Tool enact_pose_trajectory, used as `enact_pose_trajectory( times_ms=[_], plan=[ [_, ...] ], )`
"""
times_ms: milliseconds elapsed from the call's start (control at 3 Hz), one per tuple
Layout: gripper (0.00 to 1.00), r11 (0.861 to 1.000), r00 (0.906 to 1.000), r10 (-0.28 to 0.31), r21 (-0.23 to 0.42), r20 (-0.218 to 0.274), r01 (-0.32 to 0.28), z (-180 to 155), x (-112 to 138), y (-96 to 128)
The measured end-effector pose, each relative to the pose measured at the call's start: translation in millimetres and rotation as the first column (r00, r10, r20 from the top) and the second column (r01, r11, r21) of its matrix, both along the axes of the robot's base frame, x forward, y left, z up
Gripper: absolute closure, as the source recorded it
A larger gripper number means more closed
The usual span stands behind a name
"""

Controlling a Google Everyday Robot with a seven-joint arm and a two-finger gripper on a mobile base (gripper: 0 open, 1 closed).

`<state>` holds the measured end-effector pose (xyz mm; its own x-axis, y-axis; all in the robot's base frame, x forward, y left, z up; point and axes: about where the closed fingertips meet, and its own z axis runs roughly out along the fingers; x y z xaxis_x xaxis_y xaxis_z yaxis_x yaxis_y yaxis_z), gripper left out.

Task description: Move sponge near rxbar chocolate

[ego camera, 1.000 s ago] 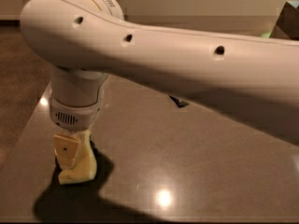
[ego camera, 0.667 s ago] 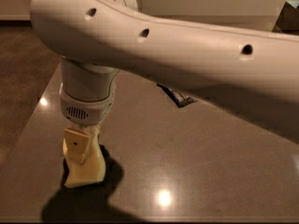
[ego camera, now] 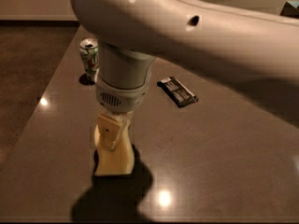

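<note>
Camera view has the claw (ego camera: pixel 112 133) clenched on the upright sponge (ego camera: pixel 115 161) low over the worktop (ego camera: pixel 219 153), rxbar chocolate (ego camera: pixel 177 91) well apart.

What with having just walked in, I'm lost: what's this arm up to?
The robot's pincer grips the sponge at the front of the table. The rxbar chocolate lies farther back and to the right, well apart from the sponge. A soda can stands behind, near the far left edge.

A green-and-white soda can (ego camera: pixel 88 55) stands upright at upper left on the dark glossy table (ego camera: pixel 224 162). The gripper (ego camera: pixel 112 141) hangs left of centre, below it.
</note>
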<state>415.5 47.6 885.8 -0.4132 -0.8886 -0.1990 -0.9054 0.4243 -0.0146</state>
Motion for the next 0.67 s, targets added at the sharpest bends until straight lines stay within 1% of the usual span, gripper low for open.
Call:
enact_pose_trajectory(
  times_ms=[333,667],
  plan=[
    [1.0,0.999,0.9993,-0.037,-0.013,0.004,0.037,3.2,4.2,-13.6],
    [1.0,0.999,0.9993,-0.037,-0.013,0.004,0.037,3.5,4.2,-13.6]
  ],
)
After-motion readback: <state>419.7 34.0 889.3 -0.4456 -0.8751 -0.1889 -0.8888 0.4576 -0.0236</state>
